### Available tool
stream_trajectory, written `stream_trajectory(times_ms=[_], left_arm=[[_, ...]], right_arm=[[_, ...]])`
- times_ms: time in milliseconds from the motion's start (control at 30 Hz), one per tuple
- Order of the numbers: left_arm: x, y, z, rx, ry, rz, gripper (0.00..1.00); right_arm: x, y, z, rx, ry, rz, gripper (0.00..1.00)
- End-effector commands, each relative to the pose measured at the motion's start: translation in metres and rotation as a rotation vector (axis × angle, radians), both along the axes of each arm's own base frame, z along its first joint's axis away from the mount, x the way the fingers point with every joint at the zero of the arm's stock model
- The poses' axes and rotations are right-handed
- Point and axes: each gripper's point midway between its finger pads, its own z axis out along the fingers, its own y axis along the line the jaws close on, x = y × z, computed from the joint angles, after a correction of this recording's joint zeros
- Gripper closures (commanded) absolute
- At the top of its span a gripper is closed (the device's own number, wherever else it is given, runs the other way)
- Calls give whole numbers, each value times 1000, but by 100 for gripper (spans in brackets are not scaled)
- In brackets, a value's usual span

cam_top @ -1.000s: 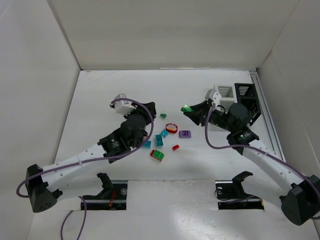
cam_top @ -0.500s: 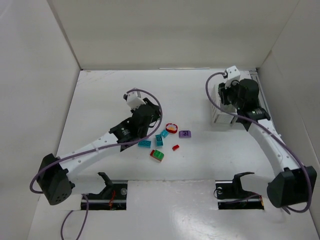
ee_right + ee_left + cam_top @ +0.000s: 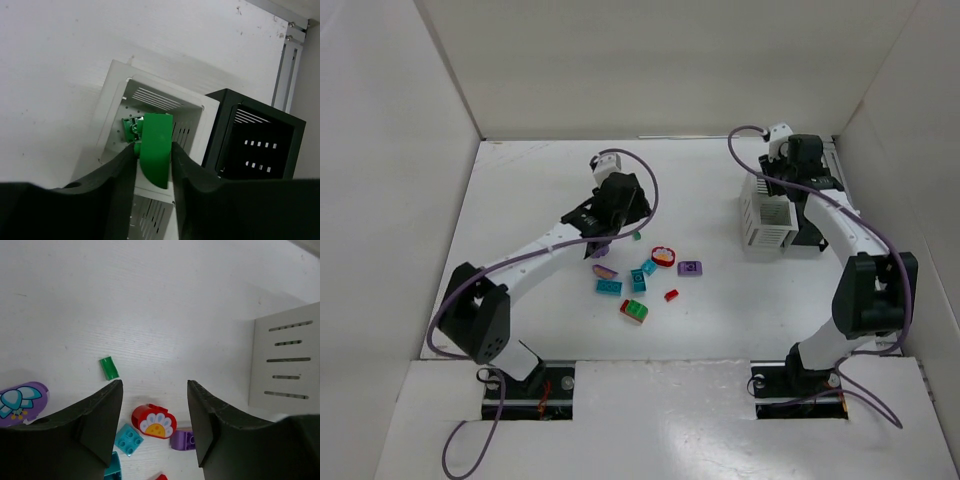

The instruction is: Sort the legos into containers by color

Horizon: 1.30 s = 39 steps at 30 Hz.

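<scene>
Several legos lie mid-table: a red flower brick (image 3: 663, 256), teal bricks (image 3: 638, 280), a purple brick (image 3: 690, 268), a small red one (image 3: 671, 295), a red-and-green stack (image 3: 634, 311) and a small green piece (image 3: 636, 236). My left gripper (image 3: 611, 222) is open and empty, hovering near the red flower brick (image 3: 154, 421), with a teal brick (image 3: 129, 438) and the green piece (image 3: 108, 368) nearby. My right gripper (image 3: 154, 155) is shut on a green brick (image 3: 156, 142) over the white container (image 3: 117, 110). A green studded part (image 3: 130, 128) shows beside it. The black container (image 3: 255, 145) stands directly right.
A purple flower-printed piece (image 3: 20, 400) lies left of the left gripper. The white container (image 3: 767, 218) and black container (image 3: 820, 215) stand at the right, by a metal rail (image 3: 290, 60) along the right wall. White walls enclose the table.
My right arm has carried the green brick from the middle of the table to above the white container. My left arm has stretched farther from its base, over the far side of the pile.
</scene>
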Motion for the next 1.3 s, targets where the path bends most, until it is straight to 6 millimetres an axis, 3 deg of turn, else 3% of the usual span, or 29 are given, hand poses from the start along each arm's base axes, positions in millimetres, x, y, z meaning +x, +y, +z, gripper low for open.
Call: stream_trajectory(times_ms=[0,33,100,167,300,333,400,700,733,867,1067,1233,1267], left_arm=[[7,-18,11,35,-7,-97,49],[9,-21,-5,68,31,-111,47],[16,-26,-8,79,45,-112,47],[23,-24,-24,111,75,-89,47],[30,-28,-41,149,99,-102,47],[34,-31,-38,144,92,-102,47],[35,-32,-53,174,122,-108,47],[34,-6,-95,221,267,6,47],[32,-5,-108,230,299,17,47],[29,-3,-125,231,352,23,47],[26,-2,-146,244,404,45,49],[28,-4,-145,232,398,51,56],[27,-3,-149,238,406,51,63]], right_arm=[[13,-3,26,-17,-63,3,57],[13,-1,26,-12,-63,12,46],[16,-1,26,-19,-63,17,39],[14,-1,24,-20,-54,17,33],[8,-4,42,-33,-88,13,31],[2,-4,49,-32,-103,13,31],[-7,-4,56,-32,-120,12,31],[-53,-5,71,-14,-181,15,31],[-54,-5,75,-13,-192,15,31],[-64,-9,78,-15,-198,-8,30],[-74,-15,66,-33,-166,-36,30],[-75,-15,62,-26,-157,-40,30],[-76,-15,65,-25,-166,-40,30]])
